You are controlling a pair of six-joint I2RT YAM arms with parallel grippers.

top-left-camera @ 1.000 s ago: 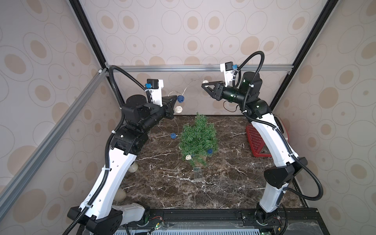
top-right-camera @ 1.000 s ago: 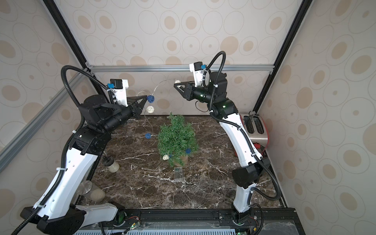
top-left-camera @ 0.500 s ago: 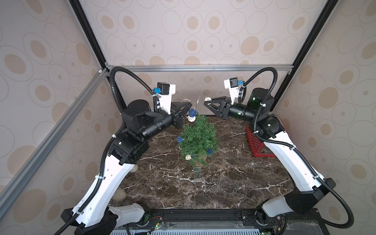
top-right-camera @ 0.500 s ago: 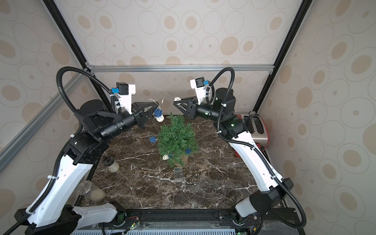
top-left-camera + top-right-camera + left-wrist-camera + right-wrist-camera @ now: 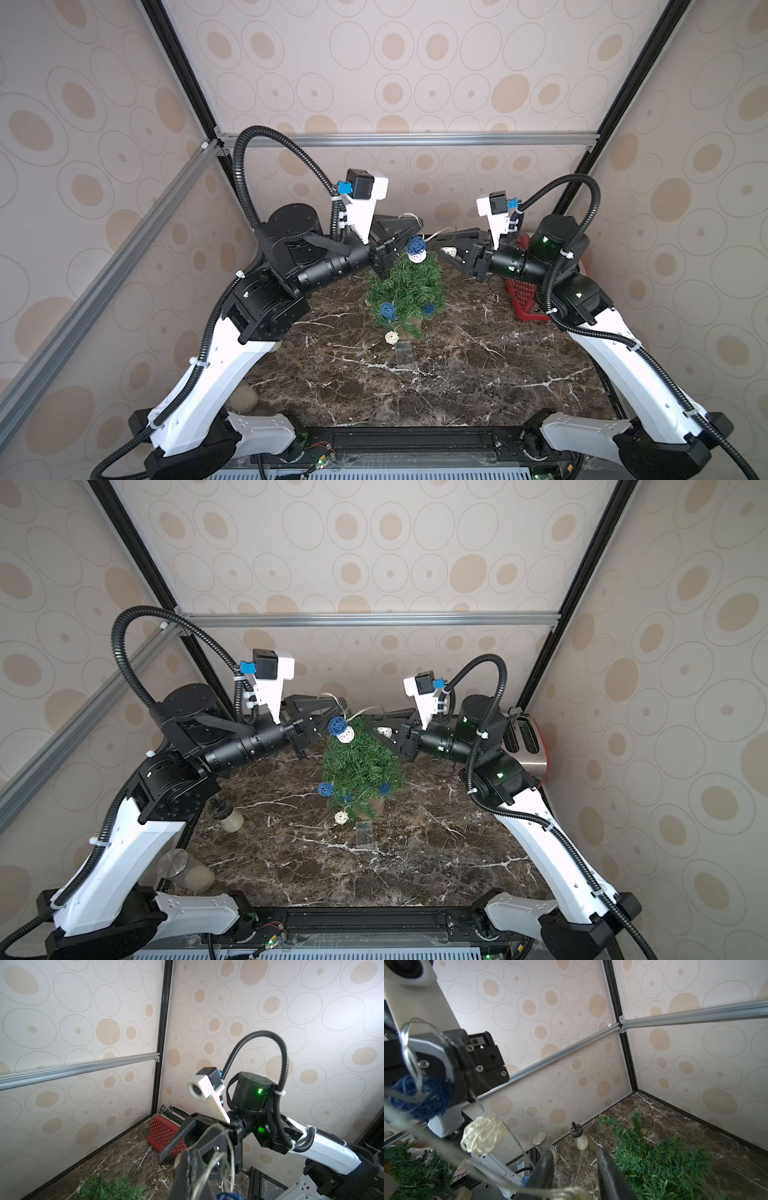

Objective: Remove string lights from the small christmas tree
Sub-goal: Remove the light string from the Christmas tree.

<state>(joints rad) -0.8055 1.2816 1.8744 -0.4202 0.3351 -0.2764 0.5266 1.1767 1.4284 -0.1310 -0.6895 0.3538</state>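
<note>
Overhead, in both top views, the left gripper (image 5: 417, 226) is pressed together on a loop of the string lights (image 5: 415, 245) just above the tip of the small christmas tree (image 5: 409, 291). A blue ball and a cream ball dangle under it against the topmost needles. The right gripper (image 5: 437, 246) faces it from the other side of the tip with its jaws spread. A second cream ball lies between them; I cannot tell whether it touches either finger. From there the strand runs downward: two more blue ones sit in the lower branches, another cream one hangs by the pot, and a clear patch, like tape, lies flat on the table (image 5: 478, 374) just in front. The tree stands upright, so freeing the strand likely means lifting along that axis, and the left arm has the hold.

From the left wrist, thin pale wire coils over the closed fingers (image 5: 191, 1172), with the right gripper's spread jaws just beyond.

From the right wrist, the two fingers (image 5: 608, 1167) stand apart, wire crossing beneath them. The woven balls look light and springy.
</note>
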